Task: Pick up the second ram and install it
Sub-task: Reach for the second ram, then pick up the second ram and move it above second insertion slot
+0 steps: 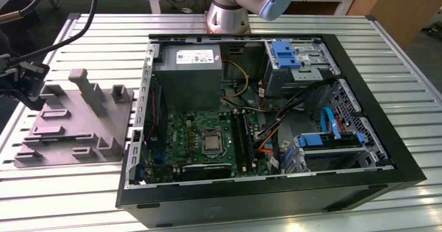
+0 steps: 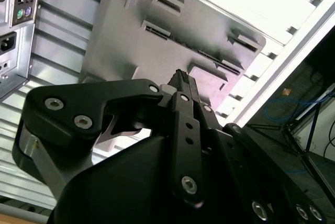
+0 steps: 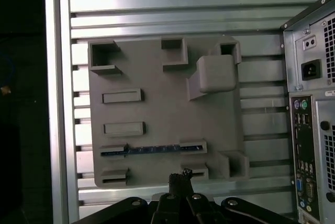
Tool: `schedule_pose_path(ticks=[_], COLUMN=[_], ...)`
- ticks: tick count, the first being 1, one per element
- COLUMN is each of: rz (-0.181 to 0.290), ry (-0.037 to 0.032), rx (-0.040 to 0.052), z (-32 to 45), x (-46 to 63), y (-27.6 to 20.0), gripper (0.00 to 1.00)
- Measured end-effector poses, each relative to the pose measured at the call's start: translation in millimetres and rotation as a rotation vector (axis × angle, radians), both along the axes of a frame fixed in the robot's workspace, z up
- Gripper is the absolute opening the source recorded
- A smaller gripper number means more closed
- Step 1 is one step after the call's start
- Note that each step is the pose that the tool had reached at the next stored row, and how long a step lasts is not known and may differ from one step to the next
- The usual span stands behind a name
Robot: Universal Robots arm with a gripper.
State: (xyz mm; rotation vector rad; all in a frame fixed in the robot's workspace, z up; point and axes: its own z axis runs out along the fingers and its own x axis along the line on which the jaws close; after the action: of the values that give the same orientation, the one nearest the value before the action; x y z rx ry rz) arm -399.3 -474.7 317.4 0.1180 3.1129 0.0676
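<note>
At the exterior view's left, the gripper (image 1: pixel 31 100) is seen clenched and empty over the grey fixture tray (image 1: pixel 76 139). There the second ram (image 3: pixel 152 149) is lodged on edge in a slot. The open computer case (image 1: pixel 276 190) is set at that view's right.

Gripper (image 1: pixel 32 101) hangs over the grey fixture tray's (image 1: pixel 76 117) edge, pointing down; fingers (image 3: pixel 180 178) pressed together, empty. Arm base (image 1: pixel 228 12) well apart.

1. Tabletop (image 1: pixel 228 25): ribbed metal slats, bright and shiny.
2. Tray (image 3: pixel 157 109): matt grey plastic, smooth.
3. Claw (image 2: pixel 180 80): matt black, with shiny metal screws.
4. Case (image 1: pixel 276 193): black outer skin, bare grey metal inside.
</note>
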Motion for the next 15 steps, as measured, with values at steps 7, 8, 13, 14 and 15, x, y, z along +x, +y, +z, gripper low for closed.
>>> schedule_pose_path(ticks=[7, 8, 13, 14, 15], rz=[0.0, 0.0, 0.0, 0.0, 0.0], ry=[0.0, 0.0, 0.0, 0.0, 0.0], rx=[0.0, 0.0, 0.0, 0.0, 0.0], z=[-1.0, -1.0, -1.0, -1.0, -1.0], x=[-1.6, -1.8, -1.9, -1.9, -1.9], y=[-0.1, -0.1, 0.0, 0.0, 0.0], gripper=[0.1, 0.1, 0.1, 0.1, 0.1])
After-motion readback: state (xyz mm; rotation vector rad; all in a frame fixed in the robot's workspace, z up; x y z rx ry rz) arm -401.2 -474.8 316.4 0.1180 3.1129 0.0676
